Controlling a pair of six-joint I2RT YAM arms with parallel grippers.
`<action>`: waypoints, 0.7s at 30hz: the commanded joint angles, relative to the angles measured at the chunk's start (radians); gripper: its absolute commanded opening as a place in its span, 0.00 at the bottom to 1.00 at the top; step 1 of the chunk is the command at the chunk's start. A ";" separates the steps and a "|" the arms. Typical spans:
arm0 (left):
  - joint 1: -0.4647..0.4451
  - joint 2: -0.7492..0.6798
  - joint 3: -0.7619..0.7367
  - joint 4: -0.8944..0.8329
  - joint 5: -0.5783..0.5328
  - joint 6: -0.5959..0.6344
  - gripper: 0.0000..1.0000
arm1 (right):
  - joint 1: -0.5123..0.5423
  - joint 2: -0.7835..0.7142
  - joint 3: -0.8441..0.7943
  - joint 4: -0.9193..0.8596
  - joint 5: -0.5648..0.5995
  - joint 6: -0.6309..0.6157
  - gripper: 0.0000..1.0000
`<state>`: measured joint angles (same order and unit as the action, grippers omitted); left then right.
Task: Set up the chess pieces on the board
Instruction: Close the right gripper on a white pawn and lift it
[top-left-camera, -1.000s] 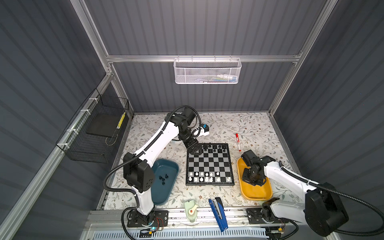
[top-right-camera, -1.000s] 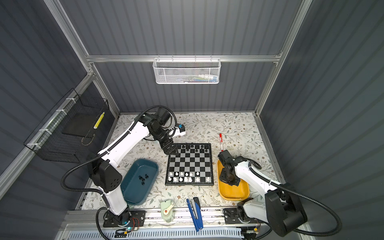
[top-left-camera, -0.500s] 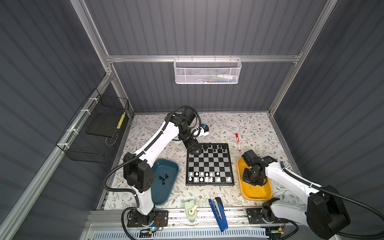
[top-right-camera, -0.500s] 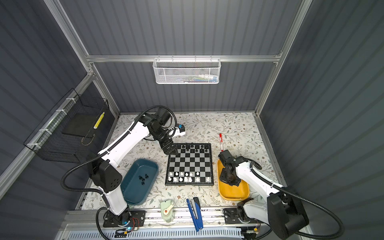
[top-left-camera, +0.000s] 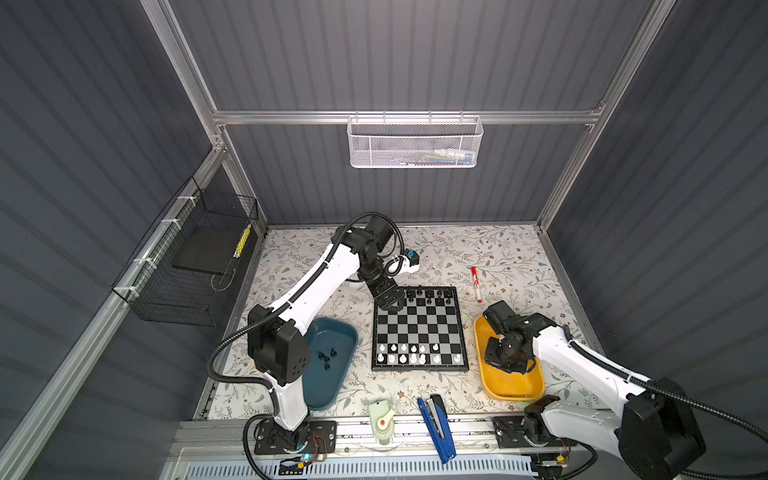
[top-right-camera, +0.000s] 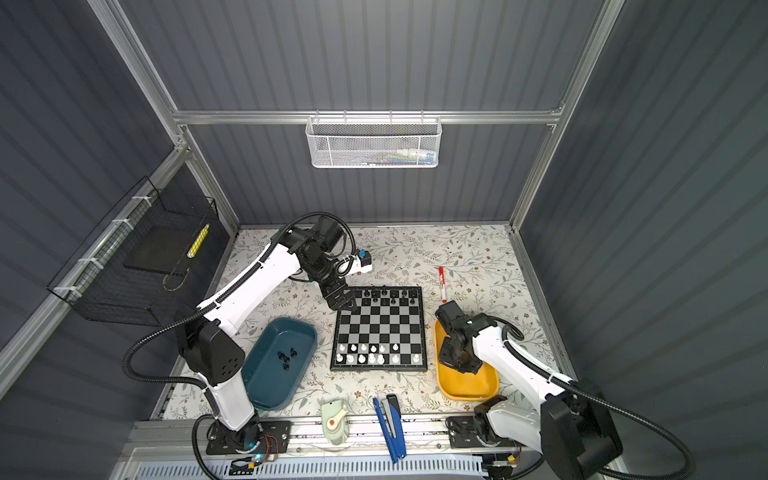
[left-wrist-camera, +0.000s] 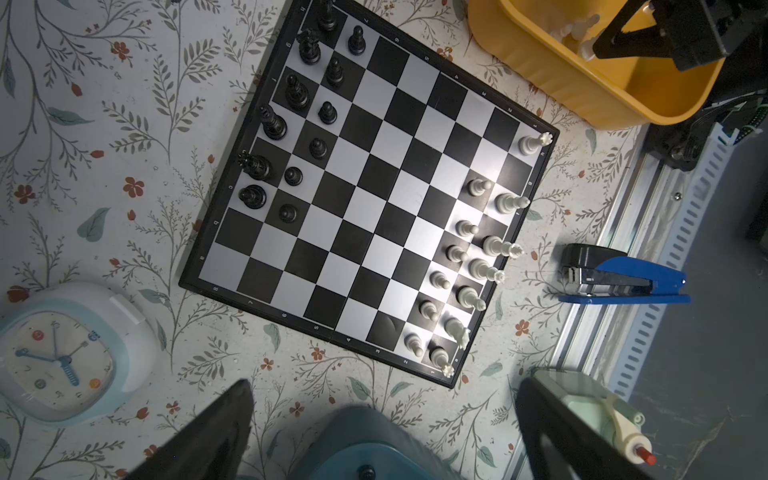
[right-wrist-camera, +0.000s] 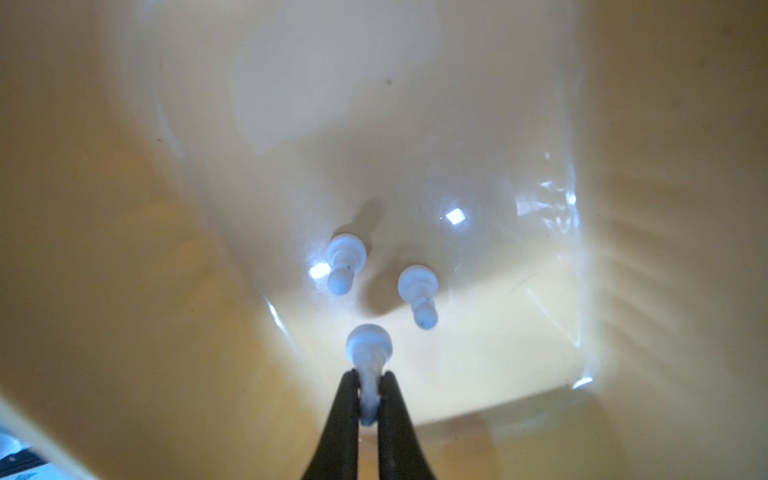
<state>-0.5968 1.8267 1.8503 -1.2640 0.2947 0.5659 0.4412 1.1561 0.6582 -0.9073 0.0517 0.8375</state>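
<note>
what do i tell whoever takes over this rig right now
Left gripper: open, empty, over the far left corner of the board.
Right gripper: shut on a white piece in the yellow tray.
Done: most black pieces stand on the far two rows, most white pieces on the near two.
Left: the held piece, two white pawns in that tray, four loose black pieces in the teal tray.

dark grey ribbed walls (top-left-camera: 415, 62) in an aluminium frame (top-left-camera: 291, 117) enclose a floral-patterned tabletop (top-left-camera: 498, 253).
</note>
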 joint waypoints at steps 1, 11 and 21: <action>-0.010 0.017 0.016 -0.035 -0.001 0.014 1.00 | 0.014 -0.018 0.025 -0.041 0.010 0.027 0.09; -0.015 0.007 0.000 -0.031 -0.014 0.017 0.99 | 0.049 -0.025 0.068 -0.086 0.034 0.038 0.09; -0.020 0.009 -0.002 -0.032 -0.019 0.017 1.00 | 0.076 -0.026 0.116 -0.126 0.058 0.043 0.09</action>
<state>-0.6083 1.8267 1.8503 -1.2640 0.2794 0.5663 0.5091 1.1378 0.7460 -0.9874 0.0803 0.8650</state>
